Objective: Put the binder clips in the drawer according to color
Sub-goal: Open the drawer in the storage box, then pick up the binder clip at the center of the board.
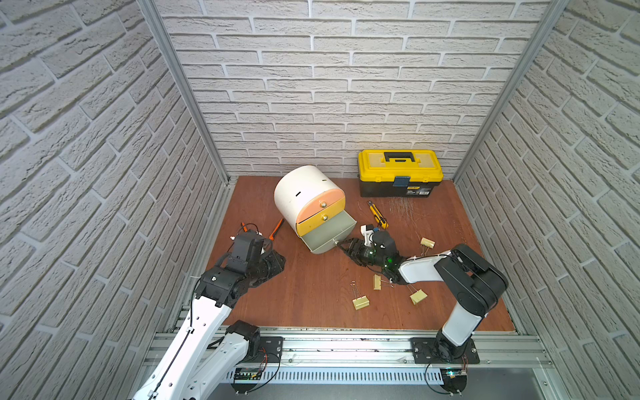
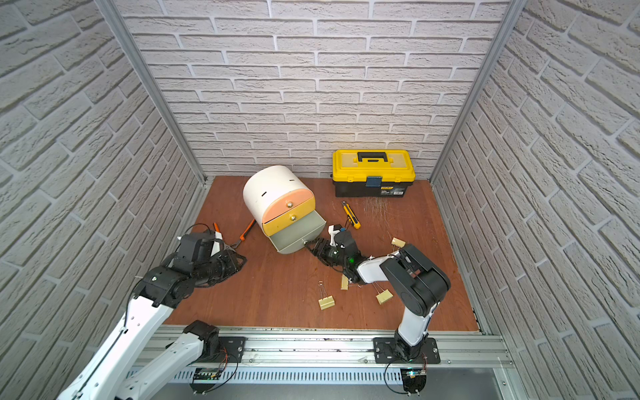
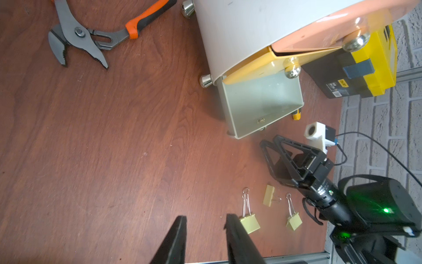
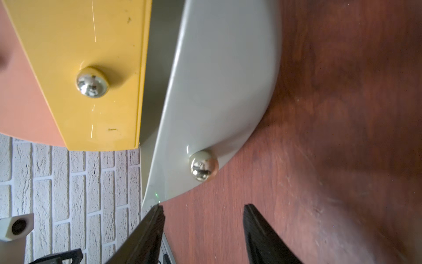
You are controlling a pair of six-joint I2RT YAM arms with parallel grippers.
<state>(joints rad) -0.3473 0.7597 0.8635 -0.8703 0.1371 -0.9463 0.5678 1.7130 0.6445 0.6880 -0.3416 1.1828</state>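
The drawer cabinet (image 1: 304,197) is white and round-topped, with its peach and yellow drawers shut. Its grey bottom drawer (image 1: 329,237) is pulled out, and no clips show inside (image 3: 262,102). My right gripper (image 4: 203,210) is open just short of the grey drawer's brass knob (image 4: 203,165), holding nothing. Several pale yellow binder clips lie on the wooden floor around the right arm (image 1: 361,303) (image 1: 376,282) (image 1: 418,296) (image 1: 427,242). My left gripper (image 3: 205,222) hovers open and empty at the left (image 1: 278,261).
A yellow-black toolbox (image 1: 400,171) stands against the back wall. A yellow utility knife (image 1: 378,215) lies to the right of the cabinet. Orange-handled pliers (image 3: 80,34) lie to its left, near the left arm. Brick walls close in three sides.
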